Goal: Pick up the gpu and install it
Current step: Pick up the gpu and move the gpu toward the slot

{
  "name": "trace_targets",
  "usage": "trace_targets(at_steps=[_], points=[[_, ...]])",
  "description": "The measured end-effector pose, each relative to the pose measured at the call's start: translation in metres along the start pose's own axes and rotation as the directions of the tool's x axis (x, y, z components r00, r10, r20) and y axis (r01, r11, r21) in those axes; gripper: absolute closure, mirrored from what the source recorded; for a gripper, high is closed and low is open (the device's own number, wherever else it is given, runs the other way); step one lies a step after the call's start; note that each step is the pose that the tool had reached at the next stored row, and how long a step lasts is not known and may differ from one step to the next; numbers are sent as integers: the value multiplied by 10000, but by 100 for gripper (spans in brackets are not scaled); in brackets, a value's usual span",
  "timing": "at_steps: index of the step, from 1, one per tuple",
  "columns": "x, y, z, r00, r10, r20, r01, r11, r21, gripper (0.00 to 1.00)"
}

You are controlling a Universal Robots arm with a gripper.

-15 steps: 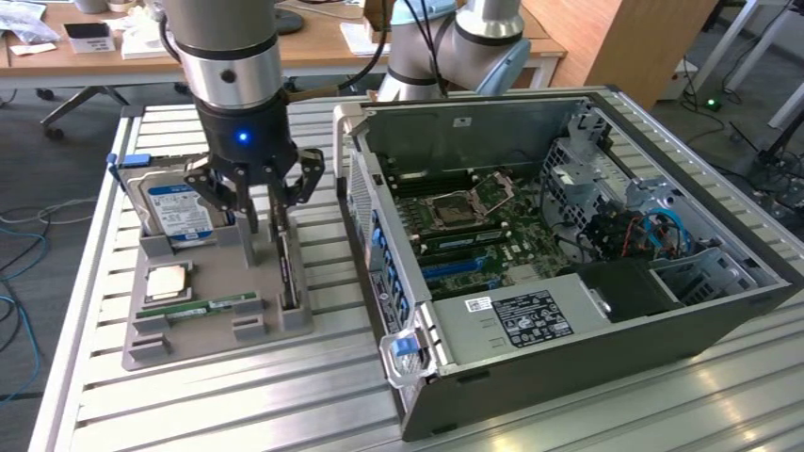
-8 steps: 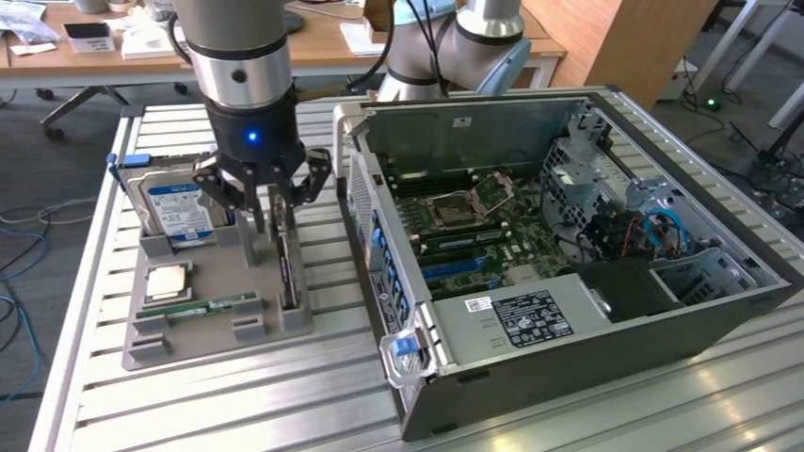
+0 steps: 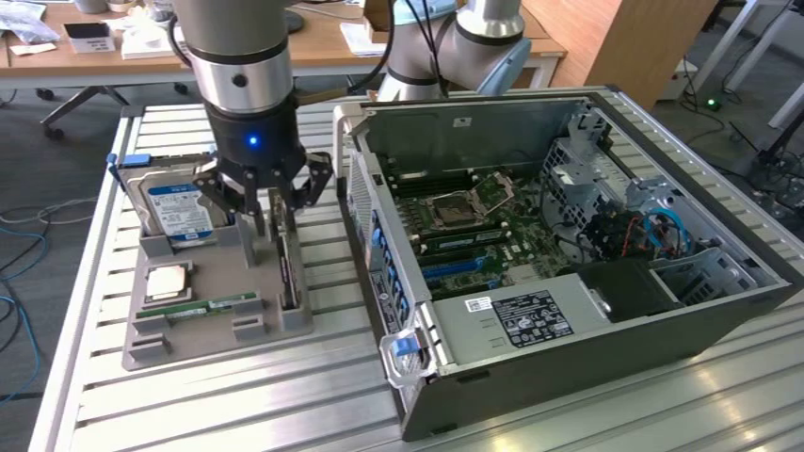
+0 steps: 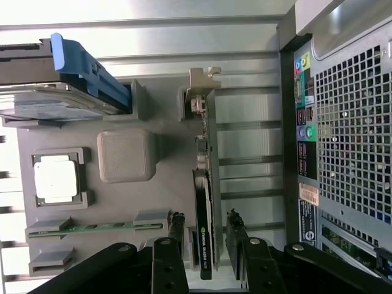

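Gpu (image 4: 207,184) standing on edge in its slot of the grey holder tray (image 4: 165,122), beside the computer case (image 4: 343,122), with the gripper (image 4: 206,231) open astride one end: centre it, close squarely on both faces, and avoid tilting.

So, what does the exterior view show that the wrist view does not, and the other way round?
Exterior view: the inside of the open computer case, with the motherboard and labelled power supply, plus the arm. Wrist view: the fingers stand on both sides of the gpu with a gap on each side, and its pale end bracket. Both: the gripper over the grey parts tray, the hard drive and the processor.
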State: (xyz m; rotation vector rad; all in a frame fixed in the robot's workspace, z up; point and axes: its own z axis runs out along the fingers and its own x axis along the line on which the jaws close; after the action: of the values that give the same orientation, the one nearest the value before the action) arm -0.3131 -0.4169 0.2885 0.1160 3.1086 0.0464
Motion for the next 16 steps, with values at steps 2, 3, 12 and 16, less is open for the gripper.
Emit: trace_targets(at_steps=[2,3,12,16], points=[[1,-1,20,10000,0,-1,0,10000,0,58],[1,-2,32,10000,-1,-1,1,10000,1,58],[3,-5,131,10000,-1,0,1,10000,-1,58],[4,-6,146,10000,-1,-3,1,10000,2,58]])
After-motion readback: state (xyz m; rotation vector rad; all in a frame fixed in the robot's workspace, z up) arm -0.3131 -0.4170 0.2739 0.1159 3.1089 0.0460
